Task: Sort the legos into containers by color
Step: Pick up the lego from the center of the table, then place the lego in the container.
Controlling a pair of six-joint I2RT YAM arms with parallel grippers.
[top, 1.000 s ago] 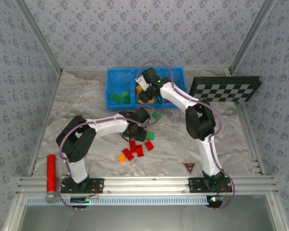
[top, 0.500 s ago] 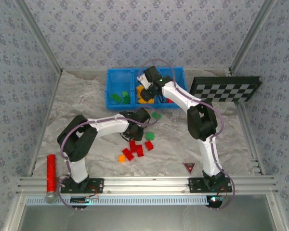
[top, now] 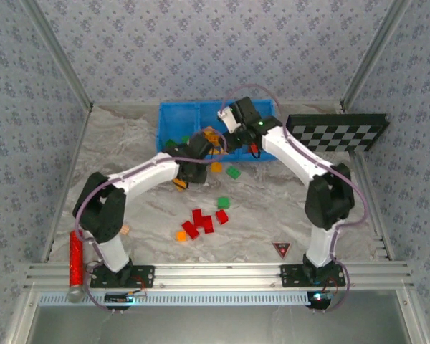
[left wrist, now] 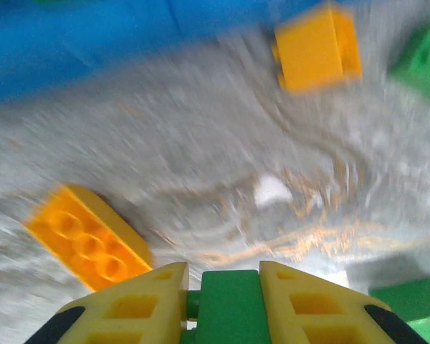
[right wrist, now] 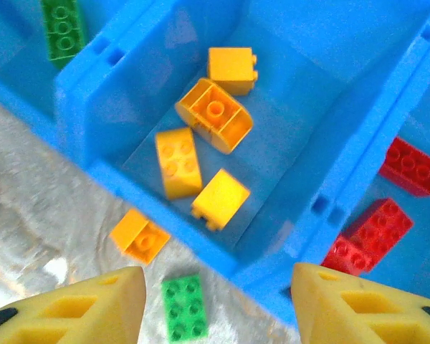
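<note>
The blue bin [top: 178, 118] sits at the far side, its compartments holding green, orange-yellow and red legos. My right gripper [right wrist: 215, 278] hangs half open and empty above the middle compartment [right wrist: 272, 165]. My left gripper [left wrist: 226, 283] is clamped on a green brick [left wrist: 229, 312] near the bin. I judge the brick to be light, rigid, slick plastic, best pinched across its flat side walls.

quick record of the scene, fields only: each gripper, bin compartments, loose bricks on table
left gripper: shut on held green brick
right gripper: open, empty, over the blue bin
middle compartment: four orange-yellow bricks
right compartment: red bricks
left compartment: sorted green brick
table: red cluster, loose green bricks, loose orange bricks
</note>
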